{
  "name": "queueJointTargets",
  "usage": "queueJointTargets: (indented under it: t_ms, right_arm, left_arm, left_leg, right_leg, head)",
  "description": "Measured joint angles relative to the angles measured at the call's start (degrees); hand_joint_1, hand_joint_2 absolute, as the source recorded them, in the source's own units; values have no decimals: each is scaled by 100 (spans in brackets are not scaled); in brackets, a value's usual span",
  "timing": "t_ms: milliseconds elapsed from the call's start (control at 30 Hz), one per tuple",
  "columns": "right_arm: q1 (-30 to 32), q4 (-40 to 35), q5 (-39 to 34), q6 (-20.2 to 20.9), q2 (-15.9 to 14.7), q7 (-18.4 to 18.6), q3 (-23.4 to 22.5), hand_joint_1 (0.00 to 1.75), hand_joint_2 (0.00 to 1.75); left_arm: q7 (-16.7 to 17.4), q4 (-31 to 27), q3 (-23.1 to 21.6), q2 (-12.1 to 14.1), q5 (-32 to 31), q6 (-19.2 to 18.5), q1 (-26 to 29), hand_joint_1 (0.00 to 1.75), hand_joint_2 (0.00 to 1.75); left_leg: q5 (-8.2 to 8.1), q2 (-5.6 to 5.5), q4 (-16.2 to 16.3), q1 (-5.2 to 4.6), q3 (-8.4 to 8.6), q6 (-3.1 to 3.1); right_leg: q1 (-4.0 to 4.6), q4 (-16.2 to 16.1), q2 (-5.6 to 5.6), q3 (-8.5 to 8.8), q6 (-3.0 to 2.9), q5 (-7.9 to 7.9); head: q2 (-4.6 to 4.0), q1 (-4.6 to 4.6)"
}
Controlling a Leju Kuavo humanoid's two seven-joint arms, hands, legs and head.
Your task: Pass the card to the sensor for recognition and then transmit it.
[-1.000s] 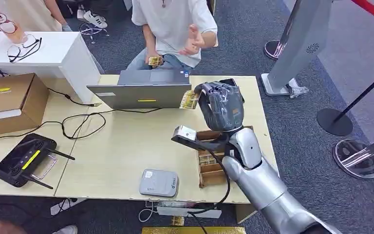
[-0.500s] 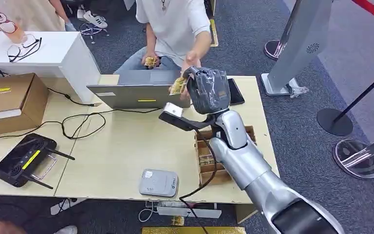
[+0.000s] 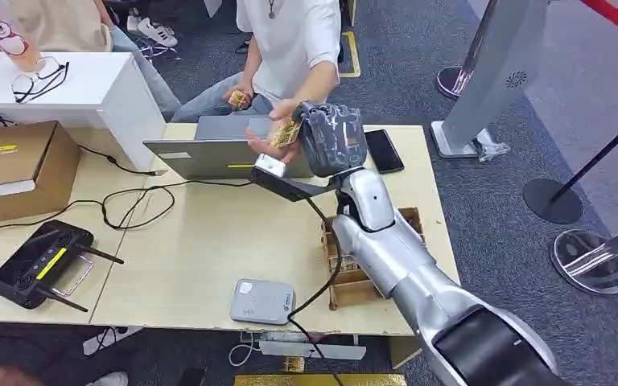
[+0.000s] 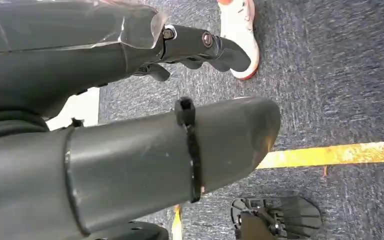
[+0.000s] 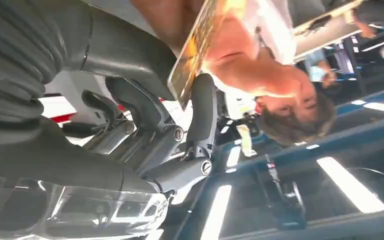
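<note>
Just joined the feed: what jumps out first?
The right hand holds a gold card out over the open laptop, right at a seated person's outstretched hand. Near the table's front edge lies the grey card sensor, beside a wooden tray of cards.

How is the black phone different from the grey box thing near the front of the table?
The phone is black, slim and long; the grey box is pale grey, squarer and thicker. The phone lies at the table's far edge beside the laptop; the grey box sits at the near edge, with a small logo on top. Both lie flat on the table.
</note>
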Motion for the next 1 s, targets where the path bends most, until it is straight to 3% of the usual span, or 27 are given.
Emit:
queueJointTargets:
  t_ms: [33, 67, 100, 533, 867, 900, 1000]
  right_arm:
    - [-10, 30, 19, -20, 0, 24, -4, 175, 175]
    - [-16, 54, 50, -26, 0, 31, -9, 12, 175]
    - [-21, 72, 94, -31, 0, 33, -11, 0, 175]
    - [13, 83, 197, -245, -6, -103, -46, 0, 175]
    - [526, -827, -558, 59, -114, -590, -96, 0, 175]
    - [567, -912, -636, 110, -122, -630, -94, 0, 0]
    - [707, -1279, -901, 277, -164, -712, -90, 0, 0]
  left_arm:
    - [9, 0, -22, -2, -15, -9, -14, 0, 0]
    - [13, 0, -44, -2, -22, -11, -29, 0, 0]
    - [15, 0, -48, -4, -22, -11, -46, 0, 0]
    - [31, 0, -85, -24, -89, 11, -63, 0, 0]
    - [6, 0, -87, -22, -109, -7, -60, 0, 0]
    - [-9, 0, -87, -20, -107, -15, -59, 0, 0]
    - [-46, 0, -87, -20, -105, -24, -54, 0, 0]
  left_leg:
    - [0, 0, 0, 0, 0, 0]
    - [0, 0, 0, 0, 0, 0]
    - [0, 0, 0, 1, 0, 0]
    - [0, 1, 0, 1, 0, 0]
    - [-2, 1, 0, 1, -1, -1]
    - [-2, 1, 0, 1, -1, -1]
    - [-2, 1, 0, 1, -1, -1]
  right_leg:
    - [0, 0, 0, -1, 0, 0]
    - [0, 0, -1, -1, 0, 0]
    - [0, 0, -1, -1, 0, -1]
    - [1, 0, 2, -3, 0, 0]
    - [1, 0, 2, -4, 0, -1]
    - [1, 0, 3, -4, 0, -1]
    - [1, 0, 3, -4, 0, -1]
  head:
    - [0, 0]
    - [0, 0]
    - [0, 0]
    - [0, 0]
    - [0, 0]
    - [0, 0]
    - [0, -2]
